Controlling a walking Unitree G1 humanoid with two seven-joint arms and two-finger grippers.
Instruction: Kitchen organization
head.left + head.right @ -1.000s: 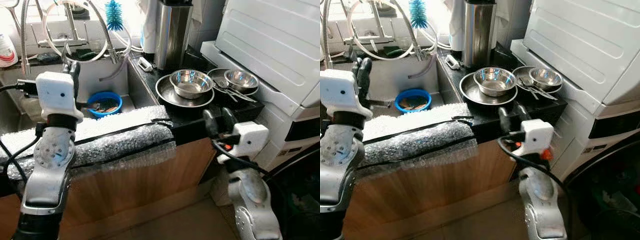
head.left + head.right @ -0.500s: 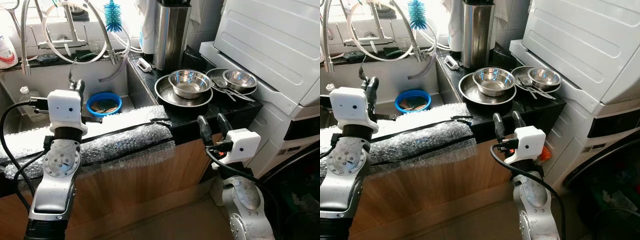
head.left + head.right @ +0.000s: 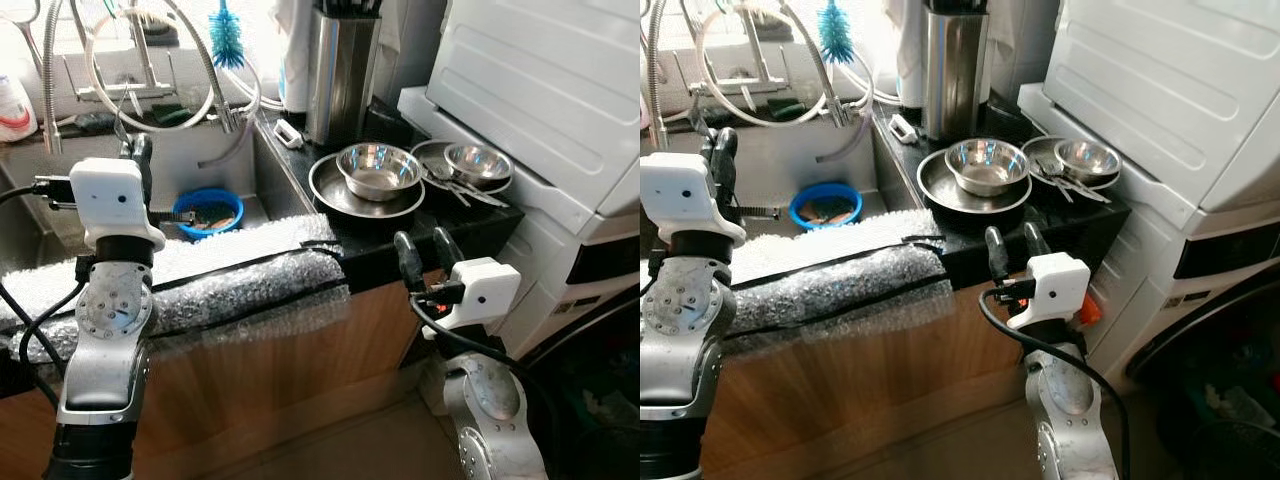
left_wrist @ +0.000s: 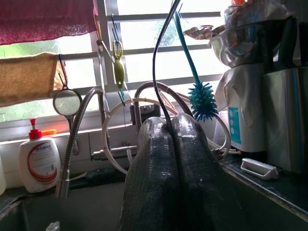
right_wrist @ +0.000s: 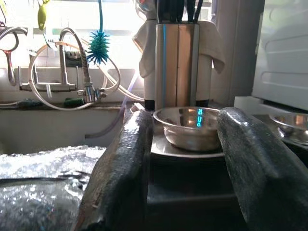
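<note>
Since a second ago, the right gripper (image 3: 423,248) has dropped a little below the black table (image 3: 395,222) edge, and the left gripper (image 3: 138,152) has barely moved, still over the sink. Its fingers (image 4: 168,163) are pressed together, holding something long and thin. Right fingers (image 5: 120,163) stand apart, empty, aimed at the round steel bowl (image 3: 379,168) resting in a wide shallow steel pan (image 3: 340,195) on the table. Just beside it, a second small steel bowl (image 3: 479,160) sits on a plate with loose cutlery (image 3: 462,190). A round blue plastic bowl (image 3: 208,210) lies in the steel sink (image 3: 200,150).

Risks, as a judgement: rising from below, the right fingers could strike the table edge. A pinch on the bowl's smooth rim may slip, or drag the pan along. Reaching wide could knock the cutlery off. The left arm is near the coiled tap hose (image 3: 205,60) and could snag it.
</note>
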